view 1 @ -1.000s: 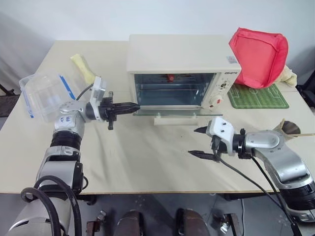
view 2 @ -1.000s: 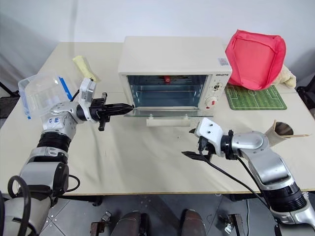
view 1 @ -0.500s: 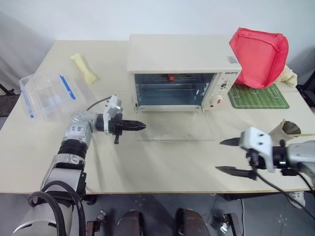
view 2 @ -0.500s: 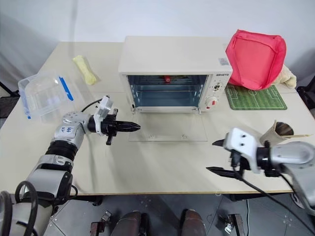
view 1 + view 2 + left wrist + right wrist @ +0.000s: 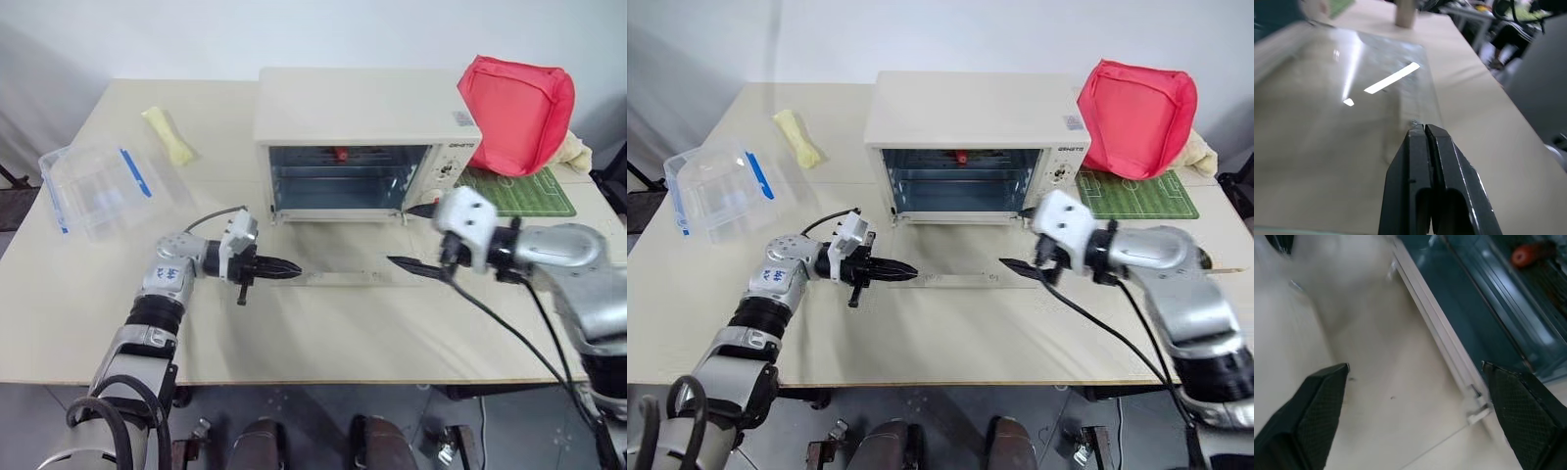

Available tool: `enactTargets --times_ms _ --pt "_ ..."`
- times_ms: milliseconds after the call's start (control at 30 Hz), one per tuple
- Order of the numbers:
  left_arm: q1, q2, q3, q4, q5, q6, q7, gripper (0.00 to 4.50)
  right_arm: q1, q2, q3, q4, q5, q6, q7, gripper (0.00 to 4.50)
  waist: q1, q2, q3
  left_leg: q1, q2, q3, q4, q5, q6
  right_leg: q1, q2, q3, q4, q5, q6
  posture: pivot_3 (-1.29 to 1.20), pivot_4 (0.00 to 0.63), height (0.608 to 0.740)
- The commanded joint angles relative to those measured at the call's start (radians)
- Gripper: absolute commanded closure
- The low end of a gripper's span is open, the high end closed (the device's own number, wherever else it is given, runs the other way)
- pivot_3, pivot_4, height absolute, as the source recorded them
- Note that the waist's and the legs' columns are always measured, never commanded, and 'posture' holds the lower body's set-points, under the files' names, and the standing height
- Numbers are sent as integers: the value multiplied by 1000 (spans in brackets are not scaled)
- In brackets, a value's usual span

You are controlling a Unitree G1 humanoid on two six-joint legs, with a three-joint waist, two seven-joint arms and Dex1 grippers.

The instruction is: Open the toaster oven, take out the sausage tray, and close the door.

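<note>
The left pincer [image 5: 904, 268], fingers pressed together and empty, rests at the lowered door [image 5: 960, 257]; dragging could scrape the glass. The sausage tray [image 5: 961, 157] sits deep inside the toaster oven [image 5: 970, 108]. The right pincer [image 5: 1015, 238], spread wide, could clip the frame going in.

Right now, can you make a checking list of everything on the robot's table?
Surface: cream table, bare at the front.
Job's things: toaster oven open, door folded flat on the table; sausage inside at the back, tray not clear to see.
Clutter: clear box with blue clips, yellow cloth, red bag, green mat.
Grippers: left gripper fingers shut at the door's front edge; right gripper fingers wide open before the oven.
Cables: black cable under the right arm.
Surroundings: white wall behind.
</note>
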Motion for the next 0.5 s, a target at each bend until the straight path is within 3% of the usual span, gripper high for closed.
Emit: enactTargets --times_ms 33,500 --pt "48 -33 69 -139 -87 31 68 4471 -100 92 37 65 -64 -69 -68 0 -3 0 0 0 0 0 0 0 0 0 0 0 0 0 0 0 150 740" --pt "288 -52 205 -496 -274 236 320 4471 -331 286 140 513 -365 -292 -325 0 -24 0 0 -1 1 -4 2 0 0 0 0 -1 4 0 0 0 150 740"
